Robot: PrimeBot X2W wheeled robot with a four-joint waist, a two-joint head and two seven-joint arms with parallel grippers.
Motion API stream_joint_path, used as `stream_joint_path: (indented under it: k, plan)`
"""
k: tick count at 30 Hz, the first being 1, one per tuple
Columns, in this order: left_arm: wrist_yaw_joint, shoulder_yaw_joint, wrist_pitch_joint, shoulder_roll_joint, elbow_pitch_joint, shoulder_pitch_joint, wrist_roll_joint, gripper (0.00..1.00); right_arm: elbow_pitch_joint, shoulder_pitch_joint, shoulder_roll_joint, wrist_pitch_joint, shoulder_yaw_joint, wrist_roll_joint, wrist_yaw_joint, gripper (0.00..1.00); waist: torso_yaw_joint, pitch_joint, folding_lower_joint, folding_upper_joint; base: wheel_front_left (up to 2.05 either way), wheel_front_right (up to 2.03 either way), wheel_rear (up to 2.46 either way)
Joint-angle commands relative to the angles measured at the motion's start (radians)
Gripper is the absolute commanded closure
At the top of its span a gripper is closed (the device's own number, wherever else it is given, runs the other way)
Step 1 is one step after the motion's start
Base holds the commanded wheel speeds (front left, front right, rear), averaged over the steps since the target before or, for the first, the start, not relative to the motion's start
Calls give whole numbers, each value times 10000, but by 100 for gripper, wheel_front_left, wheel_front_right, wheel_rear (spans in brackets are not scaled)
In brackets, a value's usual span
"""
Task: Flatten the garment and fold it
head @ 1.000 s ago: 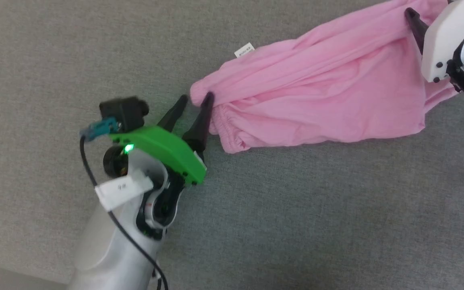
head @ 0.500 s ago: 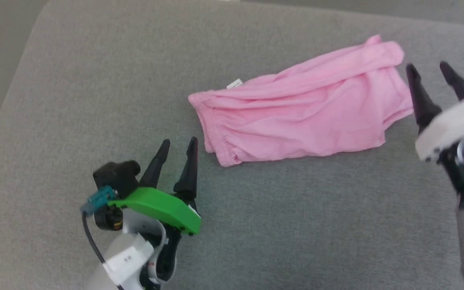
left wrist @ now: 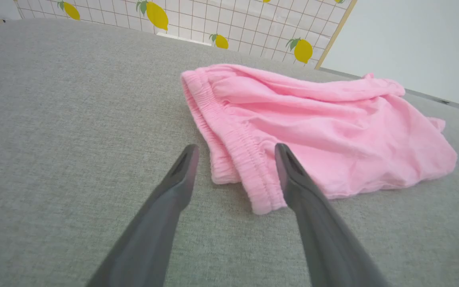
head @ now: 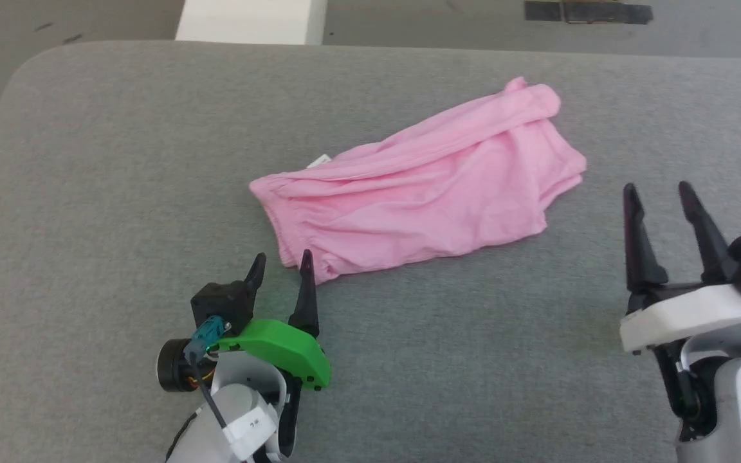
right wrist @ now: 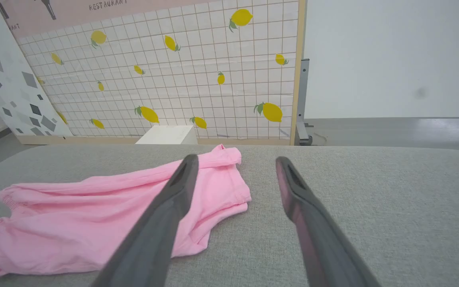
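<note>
One garment [head: 422,199] seemingly beside left claw [head: 283,256]

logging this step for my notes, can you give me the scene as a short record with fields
surface: grey padded top
garment: pink, lying rumpled and creased, not yet flat
waistband: gathered end, nearest the left gripper
tag: small, white, at the garment's far edge
left gripper: open, holding nothing, tips by the waistband corner; contact unclear
right gripper: open, holding nothing, apart from the garment's other end
background: lemon-print wall panel
</note>
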State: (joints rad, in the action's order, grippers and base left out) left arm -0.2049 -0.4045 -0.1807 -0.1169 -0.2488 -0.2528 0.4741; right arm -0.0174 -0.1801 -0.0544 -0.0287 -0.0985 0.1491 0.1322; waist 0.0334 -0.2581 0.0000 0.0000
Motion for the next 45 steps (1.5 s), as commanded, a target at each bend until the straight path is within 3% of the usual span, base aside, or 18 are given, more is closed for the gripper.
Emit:
stream_joint_path:
  k: [1, 9, 14, 15, 17, 22, 28, 37, 44, 45]
  plan:
    - [-67, 15, -42, 41, -163, -219, -27, 0, 49, 135, 22, -117, 41, -60, -15, 0, -258, 36, 0, 0, 0, 0, 0]
    - [-140, 107, 362, 86, -1535, -587, 224, 0, 541, 214, 38, -437, 489, 217, -15, 0, -656, -29, 0, 0, 0, 0, 0]
    - [101, -41, 847, 147, -2069, -734, 464, 0, 708, 139, 39, -461, 578, 197, -15, 0, -694, -96, 0, 0, 0, 0, 0]
    - [160, -64, 854, 157, -2114, -774, 493, 51, 740, 127, 40, -455, 565, 182, -15, 0, -673, -111, 0, 0, 0, 0, 0]
    - [246, -141, 822, 157, -2190, -836, 471, 100, 808, 103, 40, -403, 558, 150, -15, 0, -611, -130, 0, 0, 0, 0, 0]
    - [449, -270, 726, 199, -2291, -927, 518, 100, 1056, -149, 40, -120, 499, -50, -15, 0, -439, -166, 0, 0, 0, 0, 0]
    - [595, -390, 568, 261, -2339, -1096, 550, 100, 2027, -1602, 41, 639, 252, -321, -15, 0, -181, -308, 0, 0, 0, 0, 0]
    - [759, -703, 446, 378, -2368, -1424, 521, 100, 5341, -4298, 41, 2441, -672, -1110, -15, 0, 449, -783, 0, 0, 0, 0, 0]
    - [818, -819, 315, 441, -2429, -1549, 591, 100, 7089, -5392, 41, 3867, -1163, -1758, -15, 0, 721, -1057, 0, 0, 0, 0, 0]
    - [826, -833, 298, 446, -2445, -1557, 604, 100, 7265, -5464, 41, 4182, -1195, -1884, -15, 17, 736, -1066, 0, 0, 0, 0, 0]
